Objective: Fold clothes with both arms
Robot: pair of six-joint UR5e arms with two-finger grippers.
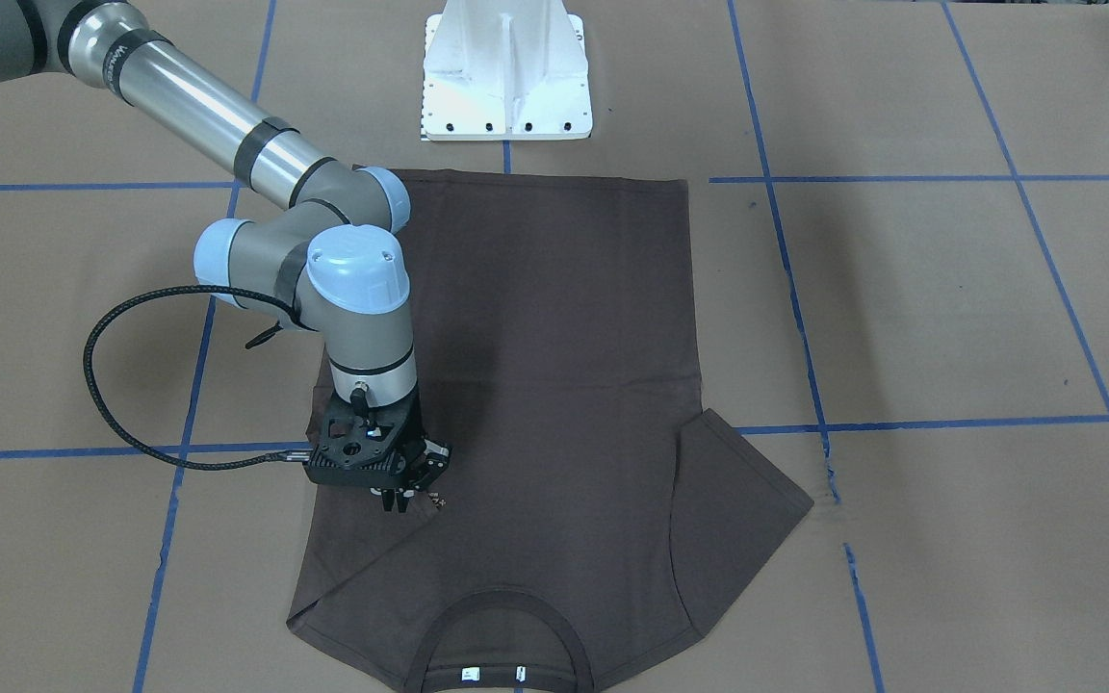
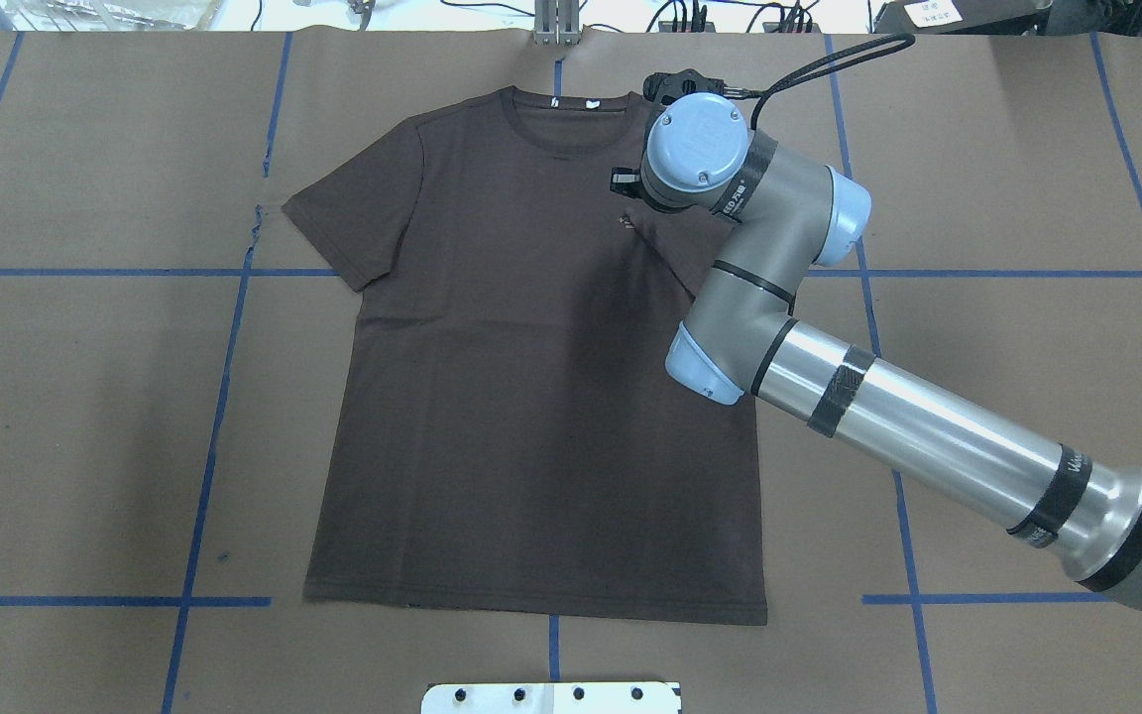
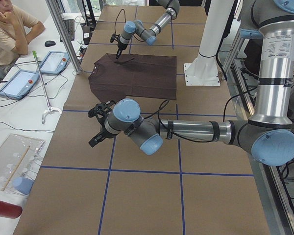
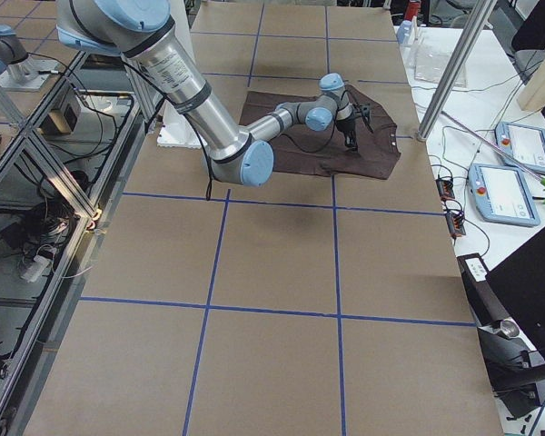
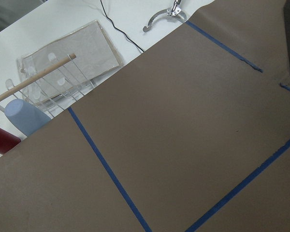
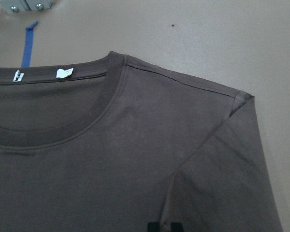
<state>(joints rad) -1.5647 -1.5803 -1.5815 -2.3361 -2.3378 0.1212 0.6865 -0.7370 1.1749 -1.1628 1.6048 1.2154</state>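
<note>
Progress: early. T-shirt (image 2: 531, 397) spread flat, chest directly under right pincer (image 1: 399, 500); nearest sleeve (image 1: 352, 568) turned in just beside it, far sleeve (image 1: 737, 500) & body unfolded. Tips (image 6: 154, 226) close together at cloth, clenched or released: can't tell. Left pincer (image 3: 99, 125) well off shirt, wide open. Sleeve fold clear in front + right wrist cams; overhead, hidden by arm (image 2: 888, 416).
</note>
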